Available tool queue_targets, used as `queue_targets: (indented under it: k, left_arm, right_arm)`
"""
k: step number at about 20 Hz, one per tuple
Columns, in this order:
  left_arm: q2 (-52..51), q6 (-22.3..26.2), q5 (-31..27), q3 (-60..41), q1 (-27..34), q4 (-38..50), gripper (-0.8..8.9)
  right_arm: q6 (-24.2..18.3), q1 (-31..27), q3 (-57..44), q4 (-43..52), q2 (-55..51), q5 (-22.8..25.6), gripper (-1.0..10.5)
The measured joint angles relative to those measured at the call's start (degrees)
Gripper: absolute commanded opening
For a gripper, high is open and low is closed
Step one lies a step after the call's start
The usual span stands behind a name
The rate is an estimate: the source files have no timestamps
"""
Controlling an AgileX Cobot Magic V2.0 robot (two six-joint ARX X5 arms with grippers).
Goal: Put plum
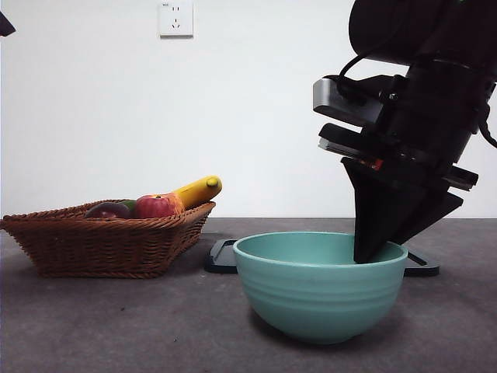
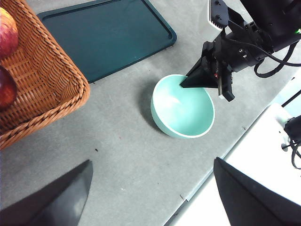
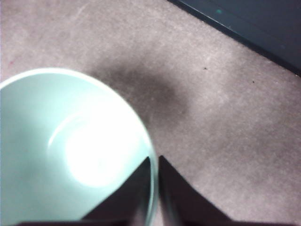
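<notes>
The plum [image 1: 107, 210], dark maroon and glossy, lies in the wicker basket [image 1: 109, 242] at the left; it also shows at the edge of the left wrist view [image 2: 5, 89]. My right gripper [image 1: 366, 255] is shut on the far-right rim of the empty teal bowl [image 1: 311, 295]. In the right wrist view [image 3: 154, 162] one jaw is inside the rim and one outside the bowl [image 3: 42, 122]. My left gripper [image 2: 153, 162] is open and empty, high above the table, and looks down on the bowl [image 2: 188, 117] and the right gripper [image 2: 186, 84].
The basket [image 2: 42, 80] also holds a red-and-yellow apple [image 1: 155, 207], a banana [image 1: 198, 189] and a green fruit [image 1: 129, 204]. A dark teal tray [image 2: 103, 37] lies flat behind the bowl. The table's edge runs close to the bowl.
</notes>
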Motion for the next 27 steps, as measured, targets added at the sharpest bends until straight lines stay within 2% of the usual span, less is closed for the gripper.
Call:
queue_targets:
  k: [2, 3, 7, 15, 21, 25, 27]
  left_arm:
    - [0.00, 0.00, 0.00, 0.00, 0.00, 0.00, 4.05]
    - [0.00, 0.00, 0.00, 0.00, 0.00, 0.00, 4.05]
    - [0.00, 0.00, 0.00, 0.00, 0.00, 0.00, 4.05]
    - [0.00, 0.00, 0.00, 0.00, 0.00, 0.00, 4.05]
    - [0.00, 0.00, 0.00, 0.00, 0.00, -0.02, 4.05]
    - [0.00, 0.00, 0.00, 0.00, 0.00, -0.33, 4.05]
    - [0.00, 0.00, 0.00, 0.00, 0.00, -0.44, 4.05]
  right_arm:
    - [0.35, 0.00, 0.00, -0.07, 0.00, 0.00, 2.9]
    - [0.66, 0.00, 0.02, -0.11, 0.00, 0.00, 3.2]
    - [1.03, 0.00, 0.81, -1.66, -1.66, 0.17, 3.2]
    - [0.76, 0.00, 7.52, -9.68, -19.17, 1.20, 3.2]
    - [0.59, 0.00, 7.65, -17.46, -32.98, -4.28, 3.2]
    - [0.59, 0.00, 7.65, -25.18, -37.22, -10.19, 3.2]
    - [0.57, 0.00, 7.65, -26.58, -38.07, -10.47, 3.2]
